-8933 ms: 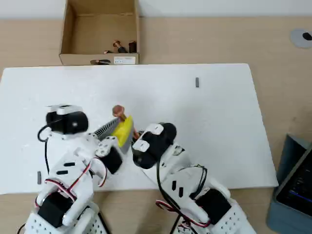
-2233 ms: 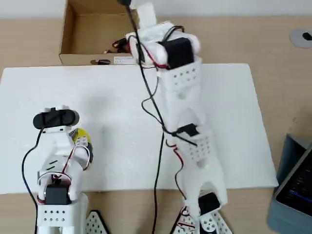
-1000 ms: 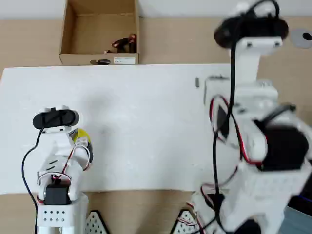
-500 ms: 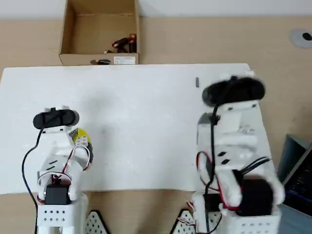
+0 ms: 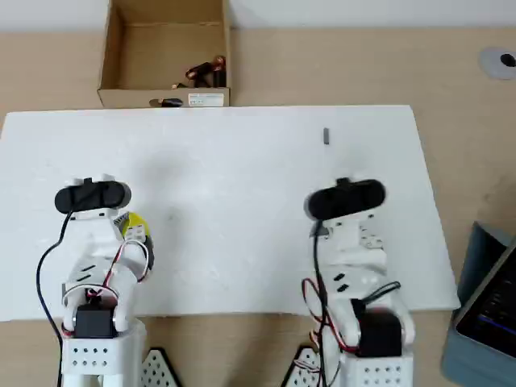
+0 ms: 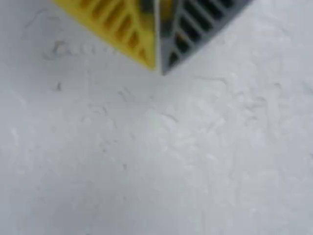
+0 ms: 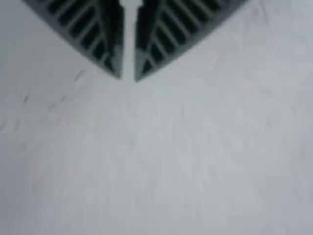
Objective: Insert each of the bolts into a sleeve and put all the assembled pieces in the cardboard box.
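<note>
Withdraws from the cardboard box (image 5: 165,98) to park over the mat (image 5: 242,177), right pincer (image 7: 128,76) pressed together, left pincer (image 6: 158,66) likewise; suggests assembled pieces (image 5: 205,72) delivered.

The cardboard box (image 5: 121,56) is plain brown with a white label (image 5: 205,100); the assembled pieces (image 5: 205,72) are copper and black. The wooden bench (image 5: 363,64) is pale tan, the foam sheet (image 5: 242,201) white and faintly mottled. The left hand (image 6: 157,67) has 1 yellow slatted finger (image 6: 122,24) and 1 dark grey finger (image 6: 205,19). The right hand (image 7: 128,76) is dark grey and slatted. The 2 arms (image 5: 101,266) are white with black motors and red wires.
</note>
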`<state>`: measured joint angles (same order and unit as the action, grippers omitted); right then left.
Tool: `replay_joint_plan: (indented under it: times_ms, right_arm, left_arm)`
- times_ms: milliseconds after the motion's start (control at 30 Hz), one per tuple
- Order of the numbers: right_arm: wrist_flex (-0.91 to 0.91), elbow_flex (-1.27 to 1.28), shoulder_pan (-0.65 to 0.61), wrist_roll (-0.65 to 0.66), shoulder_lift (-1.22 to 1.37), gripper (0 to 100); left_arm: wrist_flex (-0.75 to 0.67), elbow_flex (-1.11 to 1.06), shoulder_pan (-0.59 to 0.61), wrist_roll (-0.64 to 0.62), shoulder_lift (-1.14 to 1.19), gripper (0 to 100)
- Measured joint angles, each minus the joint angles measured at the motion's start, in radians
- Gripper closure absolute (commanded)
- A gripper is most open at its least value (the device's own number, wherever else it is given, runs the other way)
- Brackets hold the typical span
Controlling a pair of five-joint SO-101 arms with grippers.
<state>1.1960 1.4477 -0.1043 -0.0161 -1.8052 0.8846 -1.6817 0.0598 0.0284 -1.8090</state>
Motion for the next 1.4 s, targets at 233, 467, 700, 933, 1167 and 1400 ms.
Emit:
replay_joint_plan:
  times_ms: [233,467,700,933,1167,1400]
  right_arm:
    - [-0.006,0.140,0.032,0.018,0.000,98.9]
    - [-0.006,0.187,0.032,0.018,0.000,98.9]
    - [-0.029,0.216,0.032,0.018,0.000,98.9]
    - [-0.037,0.216,0.032,0.018,0.000,98.8]
    - [-0.037,0.216,0.032,0.018,0.000,98.8]
    - [-0.037,0.216,0.032,0.018,0.000,98.8]
  left_arm:
    - [0.000,0.000,0.000,0.000,0.000,99]
    - [0.000,0.000,0.000,0.000,0.000,99]
    - [0.000,0.000,0.000,0.000,0.000,99]
    - [0.000,0.000,0.000,0.000,0.000,99]
    - [0.000,0.000,0.000,0.000,0.000,99]
    - [0.000,0.000,0.000,0.000,0.000,99]
